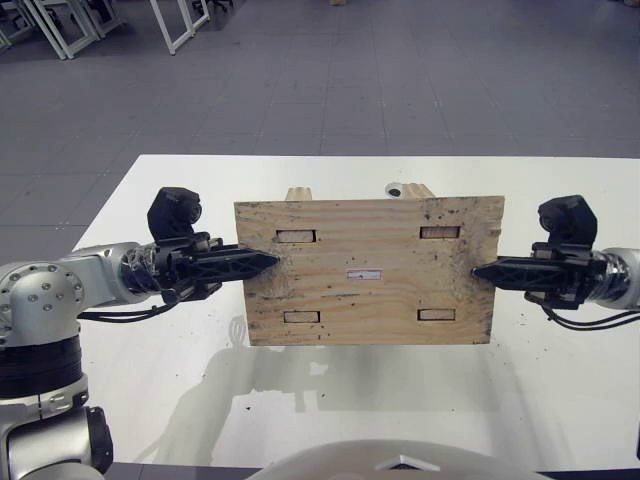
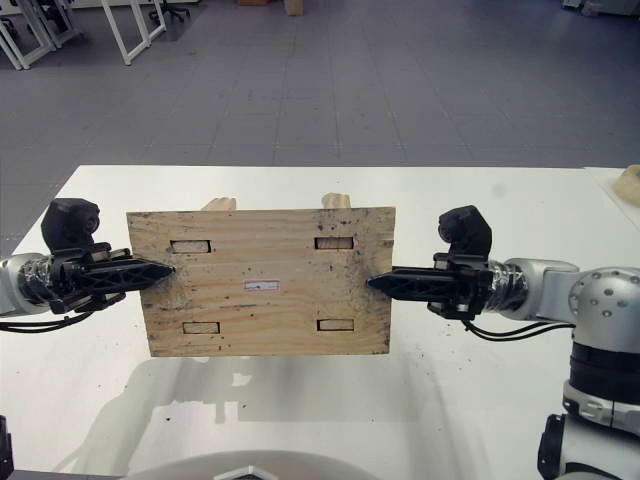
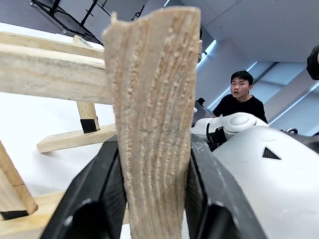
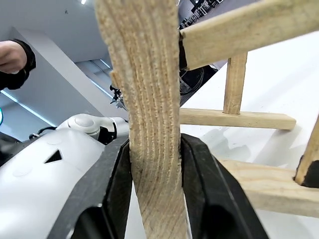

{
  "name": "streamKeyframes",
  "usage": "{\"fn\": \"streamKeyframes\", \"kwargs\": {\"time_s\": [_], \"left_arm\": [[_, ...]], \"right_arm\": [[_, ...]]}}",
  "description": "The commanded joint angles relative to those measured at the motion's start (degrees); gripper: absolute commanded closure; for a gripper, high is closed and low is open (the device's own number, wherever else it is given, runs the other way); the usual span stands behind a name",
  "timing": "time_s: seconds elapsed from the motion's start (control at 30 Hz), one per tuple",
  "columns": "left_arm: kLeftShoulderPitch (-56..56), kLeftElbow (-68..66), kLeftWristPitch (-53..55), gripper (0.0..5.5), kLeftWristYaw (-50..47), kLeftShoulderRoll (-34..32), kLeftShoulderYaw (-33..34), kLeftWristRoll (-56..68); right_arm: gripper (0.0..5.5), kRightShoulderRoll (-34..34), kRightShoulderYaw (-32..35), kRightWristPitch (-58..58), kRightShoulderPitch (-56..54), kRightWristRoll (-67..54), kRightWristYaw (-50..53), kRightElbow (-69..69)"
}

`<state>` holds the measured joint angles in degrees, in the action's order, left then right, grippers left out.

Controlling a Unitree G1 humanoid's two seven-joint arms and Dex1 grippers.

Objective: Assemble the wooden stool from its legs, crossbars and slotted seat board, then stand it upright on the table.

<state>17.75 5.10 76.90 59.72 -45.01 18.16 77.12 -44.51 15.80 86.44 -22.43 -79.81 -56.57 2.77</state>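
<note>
Rough end-grain edge of the pale, slotted plywood seat board (image 3: 154,124): pinched between the black fingers (image 3: 99,199) of the left gripper (image 1: 270,261), which is closed tight on the board's left short edge. Right gripper (image 1: 478,271): clamped likewise on the opposite short edge. Board: tipped up, slotted face toward the robot, long axis running straight from one gripper to the other, both arms equally near. Behind: pale wooden leg (image 4: 249,30) and crossbar (image 4: 235,82), fitted, above the white table (image 1: 560,400). Whether the feet touch the table cannot be told. Setting down likely needs both arms lowering evenly.

Silver arms (image 1: 60,285), black wrist cables (image 1: 120,315), black fingers (image 1: 240,264).
</note>
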Motion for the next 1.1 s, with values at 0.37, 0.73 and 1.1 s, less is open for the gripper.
{"fn": "streamKeyframes", "kwargs": {"time_s": [0.37,0.73,1.1], "left_arm": [[22.35,-40.86,9.04,4.19,-32.51,14.76,1.03,15.69],[39.48,-72.73,11.39,4.19,-40.66,16.21,9.34,1.79],[42.78,-72.97,12.79,2.57,-34.86,17.18,15.18,-7.77]], "right_arm": [[3.67,15.78,-7.96,-13.25,-10.85,-33.18,60.15,-24.35],[1.34,16.1,-2.62,-5.94,-32.49,-15.07,52.66,-64.14],[0.0,14.82,-0.07,-1.15,-36.02,7.13,26.24,-62.83]]}}
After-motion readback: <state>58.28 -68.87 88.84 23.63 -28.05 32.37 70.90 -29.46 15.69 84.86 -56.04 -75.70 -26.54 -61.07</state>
